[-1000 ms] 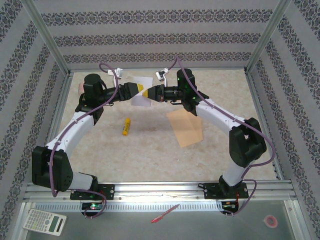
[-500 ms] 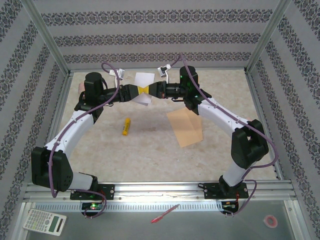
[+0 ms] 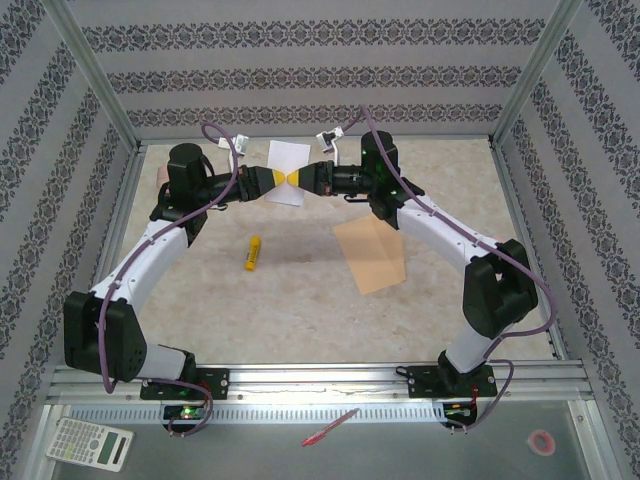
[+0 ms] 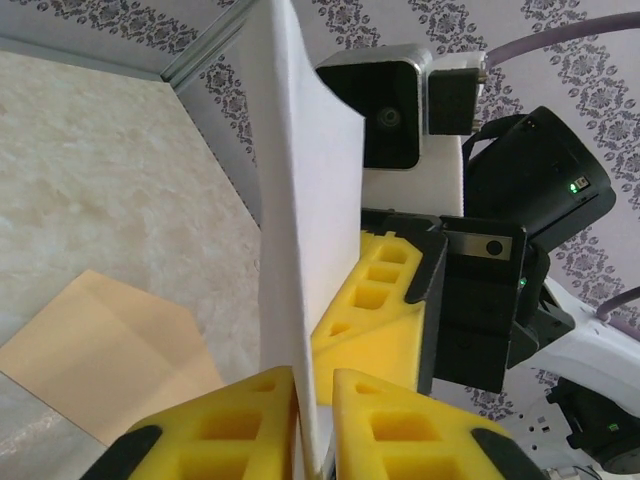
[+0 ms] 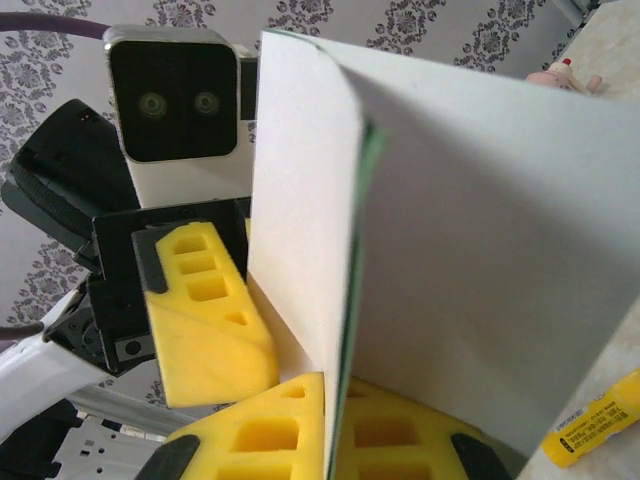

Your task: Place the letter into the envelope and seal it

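Right pincer (image 3: pixel 301 178) meets left pincer (image 3: pixel 273 178); right clamped on folded letter (image 3: pixel 285 155), left closing on it; keep edges aligned; envelope (image 3: pixel 370 255) lies nearward of right pincer

You see grey damask-striped walls (image 3: pixel 300 60) across the top and both sides, aluminium posts (image 3: pixel 95 75) at the upper corners, and an evenly lit beige mottled table (image 3: pixel 290 310) filling the centre.

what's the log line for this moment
left gripper: closing on letter | right gripper: shut on letter | letter: aloft | envelope: flat on table, untouched
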